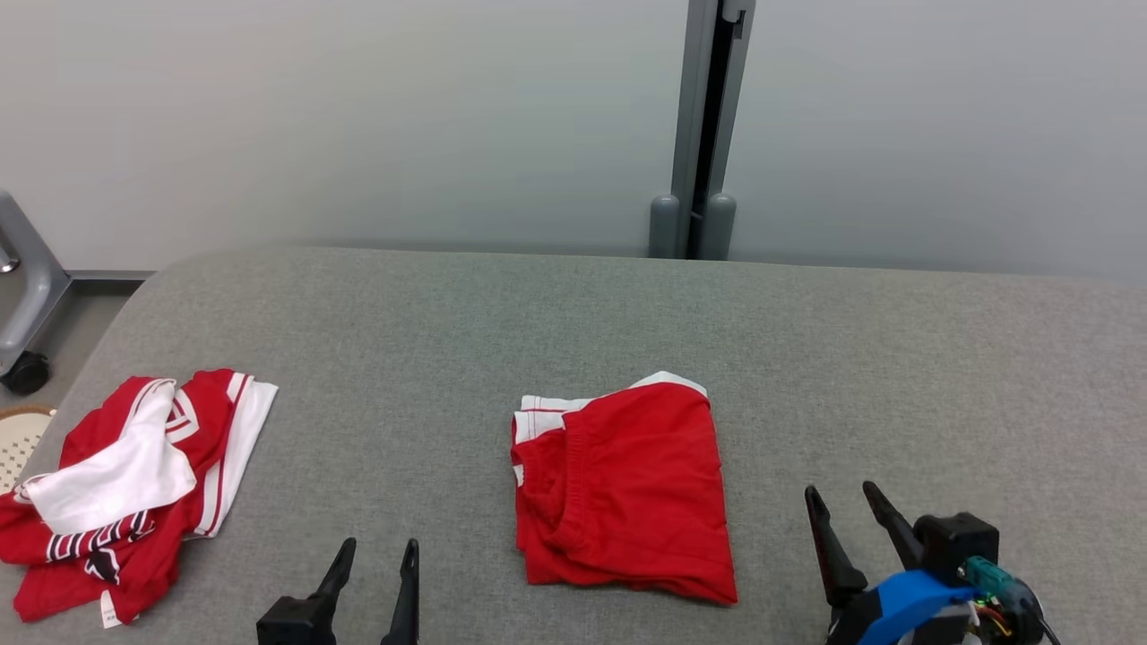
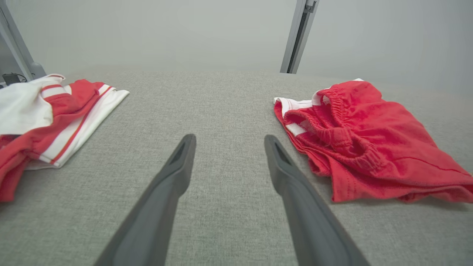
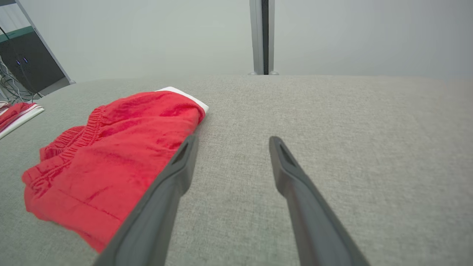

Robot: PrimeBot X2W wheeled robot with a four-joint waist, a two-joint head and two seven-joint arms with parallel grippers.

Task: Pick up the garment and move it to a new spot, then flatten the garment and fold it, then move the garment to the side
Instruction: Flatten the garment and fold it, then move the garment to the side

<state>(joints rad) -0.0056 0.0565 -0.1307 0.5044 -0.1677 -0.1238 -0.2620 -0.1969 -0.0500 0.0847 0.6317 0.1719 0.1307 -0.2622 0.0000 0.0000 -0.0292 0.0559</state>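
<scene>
Folded garment point(image 1: 627, 488) on tabletop point(image 1: 573, 313); my left gripper point(image 1: 381, 545) and right gripper point(image 1: 839, 490) released. I should pinch all layers together when shifting it.

Folded red garment point(image 1: 623, 493), white trim at its far edge, lies flat mid-table point(image 1: 573, 305). Crumpled red-and-white clothes pile point(image 1: 125, 488) at left edge. Left end effector point(image 1: 381, 543) and right end effector point(image 1: 840, 489) flank the garment, fingers spread, empty, clear of cloth.

Soft, even light, faint shadows, sharp focus (wrist views stretch at edges).
</scene>
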